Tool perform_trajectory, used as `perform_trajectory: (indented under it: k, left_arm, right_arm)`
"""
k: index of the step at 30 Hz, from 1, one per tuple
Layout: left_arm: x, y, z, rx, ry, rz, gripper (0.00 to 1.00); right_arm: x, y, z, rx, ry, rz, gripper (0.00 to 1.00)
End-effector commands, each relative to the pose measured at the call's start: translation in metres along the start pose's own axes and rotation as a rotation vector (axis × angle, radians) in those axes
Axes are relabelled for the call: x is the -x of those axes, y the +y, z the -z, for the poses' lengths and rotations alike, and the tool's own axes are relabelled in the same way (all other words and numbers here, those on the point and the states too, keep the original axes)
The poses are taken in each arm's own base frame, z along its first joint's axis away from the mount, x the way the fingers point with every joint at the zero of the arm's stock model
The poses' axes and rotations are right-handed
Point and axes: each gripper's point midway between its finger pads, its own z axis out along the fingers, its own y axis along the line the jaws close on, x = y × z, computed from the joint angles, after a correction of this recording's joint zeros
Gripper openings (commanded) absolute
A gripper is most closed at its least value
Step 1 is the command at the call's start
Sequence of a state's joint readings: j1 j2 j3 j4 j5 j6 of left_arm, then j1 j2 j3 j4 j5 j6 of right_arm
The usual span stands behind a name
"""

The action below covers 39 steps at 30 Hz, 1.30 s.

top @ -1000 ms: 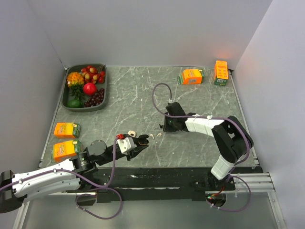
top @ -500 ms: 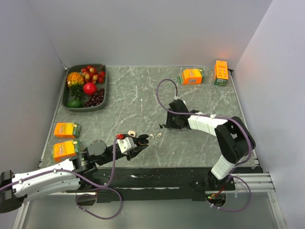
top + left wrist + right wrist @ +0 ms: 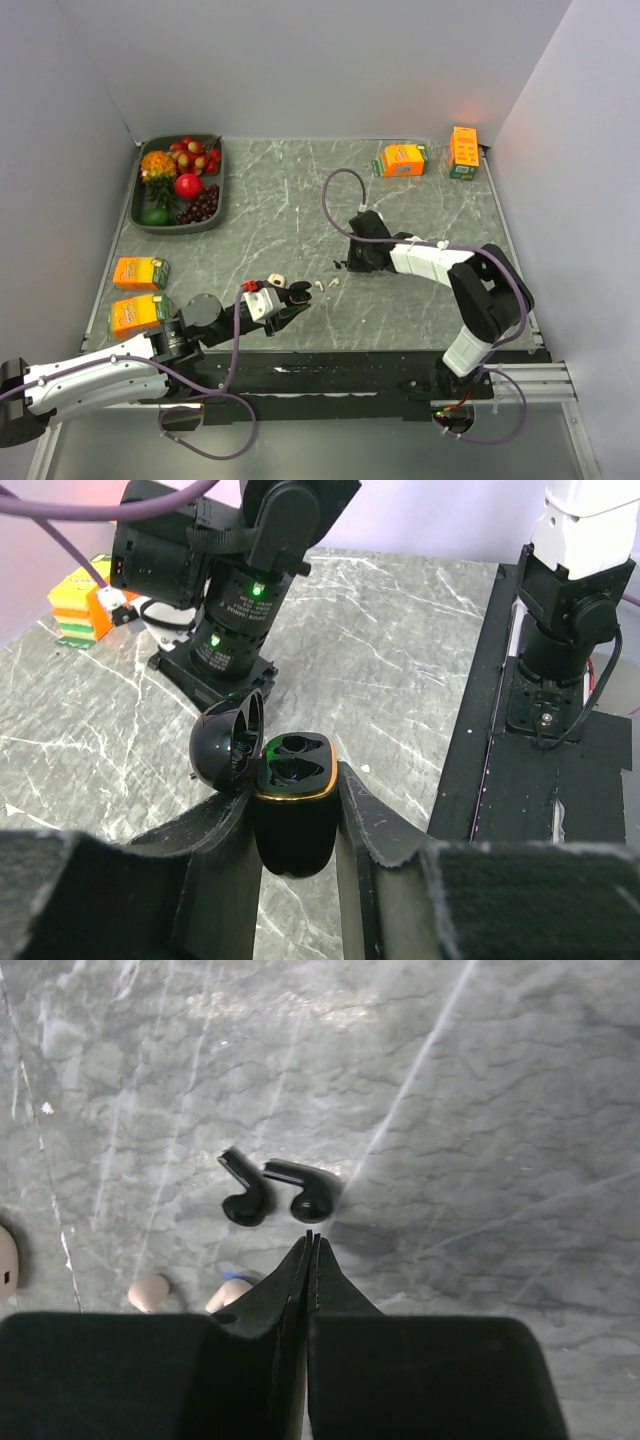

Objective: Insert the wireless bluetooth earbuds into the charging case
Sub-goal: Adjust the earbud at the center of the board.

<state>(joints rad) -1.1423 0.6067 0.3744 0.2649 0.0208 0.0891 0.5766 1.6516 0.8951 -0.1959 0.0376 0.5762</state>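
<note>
My left gripper [image 3: 296, 297] is shut on a black charging case [image 3: 292, 810] with a gold rim. Its lid [image 3: 228, 742] is open and both wells look empty. Two black earbuds [image 3: 245, 1198] [image 3: 306, 1188] lie side by side on the marble table, just ahead of my right gripper [image 3: 312, 1238], whose jaws are shut and empty. They show as a dark speck in the top view [image 3: 340, 265]. Two white earbuds [image 3: 320, 285] [image 3: 334, 281] lie between the two grippers. They also show in the right wrist view [image 3: 150, 1291] [image 3: 230, 1292].
A small white object [image 3: 278, 278] lies by the left gripper. A tray [image 3: 222, 190] of fruit stands at the back left. Orange cartons stand at the left edge [image 3: 140, 272] [image 3: 138, 312] and at the back right [image 3: 402, 160] [image 3: 463, 152].
My right gripper shifted slightly away and back over the black earbuds. My left gripper has kept the case almost still.
</note>
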Motion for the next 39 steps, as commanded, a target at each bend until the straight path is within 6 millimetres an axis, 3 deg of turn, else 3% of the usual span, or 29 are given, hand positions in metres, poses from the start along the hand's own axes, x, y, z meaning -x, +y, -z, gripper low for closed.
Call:
perform_trajectory:
  k: [1, 10, 13, 18, 23, 27, 31, 39]
  left_arm:
    - [0.011, 0.0, -0.002, 0.002, -0.043, 0.013, 0.01]
    - [0.008, 0.001, 0.0, 0.01, -0.034, 0.009, 0.01]
    - [0.007, 0.002, 0.0, 0.014, -0.027, 0.009, 0.01]
    - [0.006, 0.003, 0.002, 0.019, -0.028, 0.006, 0.01]
    - [0.007, 0.002, 0.001, 0.018, -0.033, 0.008, 0.01]
    - [0.006, 0.002, -0.002, 0.015, -0.037, 0.006, 0.01]
    - [0.008, 0.002, -0.004, 0.014, -0.038, 0.004, 0.01]
    - [0.014, 0.002, 0.004, 0.019, -0.059, 0.017, 0.01]
  right_arm:
    - [0.008, 0.011, -0.011, 0.018, -0.006, -0.007, 0.0]
    - [0.041, 0.006, -0.029, -0.054, -0.021, 0.012, 0.0]
    - [0.056, 0.001, -0.032, -0.098, -0.038, 0.031, 0.11]
    - [0.077, -0.012, -0.032, -0.155, -0.069, 0.069, 0.39]
    - [0.084, -0.002, -0.004, -0.091, -0.125, 0.053, 0.57]
    - [0.075, 0.012, 0.002, -0.044, -0.068, -0.076, 0.59]
    - [0.066, 0.043, -0.012, 0.024, -0.013, -0.243, 0.56]
    - [0.063, 0.04, -0.038, -0.069, 0.001, -0.37, 0.53]
